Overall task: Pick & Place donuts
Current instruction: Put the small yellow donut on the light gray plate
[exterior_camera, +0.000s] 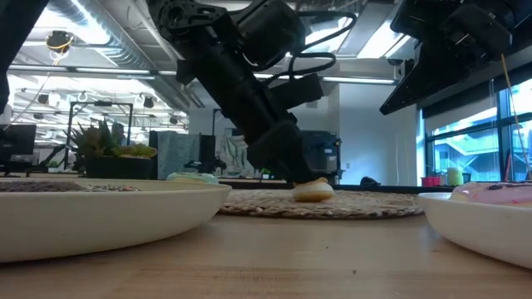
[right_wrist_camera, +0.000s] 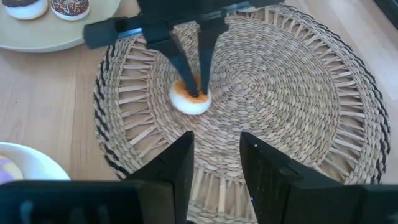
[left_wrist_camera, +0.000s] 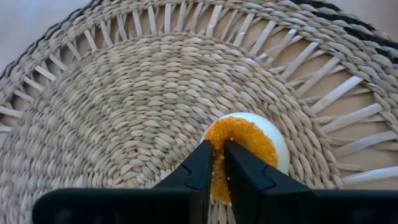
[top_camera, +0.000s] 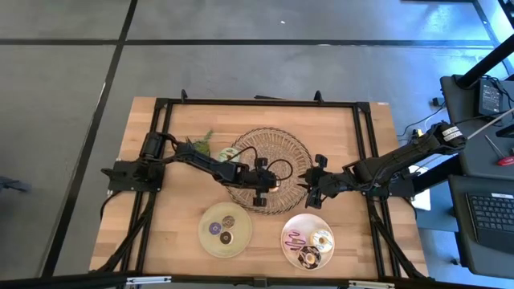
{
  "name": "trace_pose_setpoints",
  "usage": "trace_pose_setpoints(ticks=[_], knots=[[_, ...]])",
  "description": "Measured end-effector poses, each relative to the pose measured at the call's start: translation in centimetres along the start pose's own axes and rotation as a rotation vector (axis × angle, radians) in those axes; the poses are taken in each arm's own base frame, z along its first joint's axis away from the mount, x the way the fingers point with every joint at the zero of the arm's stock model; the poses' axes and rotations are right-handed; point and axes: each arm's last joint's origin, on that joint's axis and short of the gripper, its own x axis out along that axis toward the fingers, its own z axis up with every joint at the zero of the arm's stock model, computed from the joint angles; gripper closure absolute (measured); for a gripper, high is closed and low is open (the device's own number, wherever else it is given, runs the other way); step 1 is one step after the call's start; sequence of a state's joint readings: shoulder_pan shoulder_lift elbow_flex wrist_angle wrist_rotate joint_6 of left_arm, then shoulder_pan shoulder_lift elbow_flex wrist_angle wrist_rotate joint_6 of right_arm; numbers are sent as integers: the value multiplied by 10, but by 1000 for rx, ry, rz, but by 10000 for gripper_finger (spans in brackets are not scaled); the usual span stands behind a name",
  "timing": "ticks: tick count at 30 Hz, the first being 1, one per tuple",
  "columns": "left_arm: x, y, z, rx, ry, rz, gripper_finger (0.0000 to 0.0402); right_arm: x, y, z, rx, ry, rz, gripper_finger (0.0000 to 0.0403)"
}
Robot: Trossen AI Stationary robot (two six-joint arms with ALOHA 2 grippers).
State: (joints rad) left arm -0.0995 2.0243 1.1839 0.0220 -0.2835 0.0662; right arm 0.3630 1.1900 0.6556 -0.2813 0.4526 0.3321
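Note:
An orange-iced donut point(left_wrist_camera: 252, 144) with a white underside lies on the round wicker mat point(top_camera: 273, 144), right of the mat's middle. My left gripper point(left_wrist_camera: 219, 171) reaches in from the table's left and is shut on it. My right gripper point(right_wrist_camera: 216, 163) is open and hovers over the mat's right edge point(top_camera: 309, 186), a short way from the donut point(right_wrist_camera: 191, 99), touching nothing. A pale green donut point(top_camera: 228, 152) lies at the mat's left edge. More donuts lie on the two plates near the front. My left gripper pinches the orange donut's iced side nearest the gripper point(left_wrist_camera: 217, 180) between its two fingers point(left_wrist_camera: 202, 165). The fingers slant down from above and from the table's left. The donut's underside point(exterior_camera: 314, 193) rests on the wicker mat.
A greenish plate point(top_camera: 205, 239) holds three donuts, and a white plate point(top_camera: 291, 227) to its right holds several more. A small potted plant point(top_camera: 201, 144) stands left of the mat. Black frame rails run along the table's sides. Bare wood lies between mat and plates.

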Motion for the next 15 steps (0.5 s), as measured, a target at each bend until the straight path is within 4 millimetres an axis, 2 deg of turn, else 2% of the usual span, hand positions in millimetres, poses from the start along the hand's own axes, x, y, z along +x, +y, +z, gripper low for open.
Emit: trace_pose_setpoints(ticks=[7,15], knots=[[0,0,-3,28,35,10,362,0,0,0,0,0,0,271],[0,-1,-4,40,37,10,336,0,0,0,3,0,0,271]])
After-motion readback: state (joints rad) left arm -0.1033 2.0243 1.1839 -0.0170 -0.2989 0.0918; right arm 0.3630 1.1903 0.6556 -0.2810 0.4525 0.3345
